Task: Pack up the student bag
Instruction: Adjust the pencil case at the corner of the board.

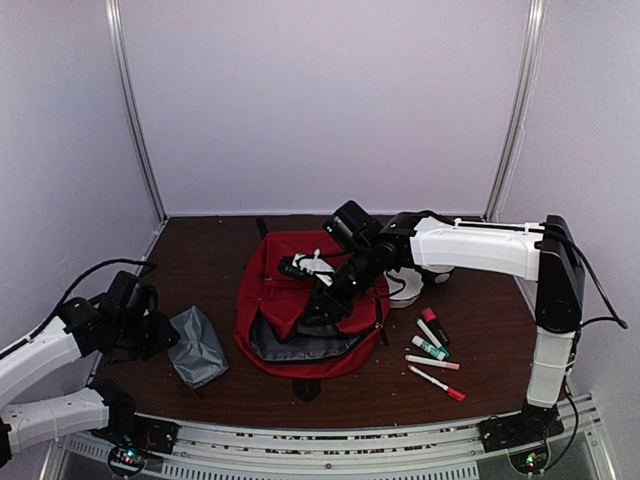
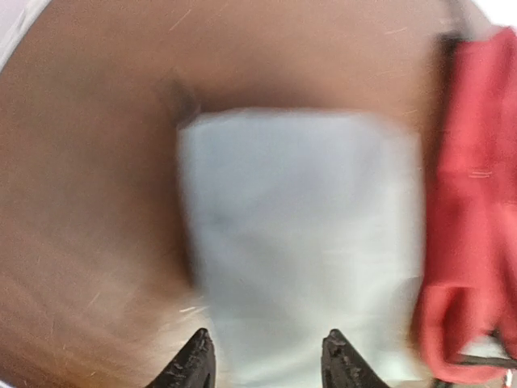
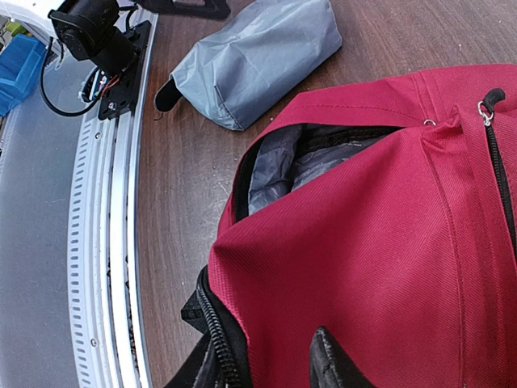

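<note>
The student bag [image 1: 290, 300], a large red backpack, lies flat mid-table with its mouth open toward the front and grey lining [image 3: 283, 166] showing. My right gripper [image 1: 320, 303] is over the bag's upper flap. In the right wrist view it [image 3: 266, 373] is part open at the red flap by the black zipper [image 3: 216, 347], with one finger [image 3: 333, 365] on top and the other hidden beneath. My left gripper [image 1: 163, 335] is open at the left end of a small grey soft pouch [image 1: 198, 346]. In the blurred left wrist view the pouch [image 2: 299, 242] lies ahead of the open gripper [image 2: 266, 362].
Several markers [image 1: 432, 350] lie on the table right of the bag. A white object [image 1: 405, 285] sits under the right arm, and the small white item [image 1: 312, 265] over the bag is my right gripper's camera mount. The metal rail [image 3: 105, 242] runs along the table's near edge.
</note>
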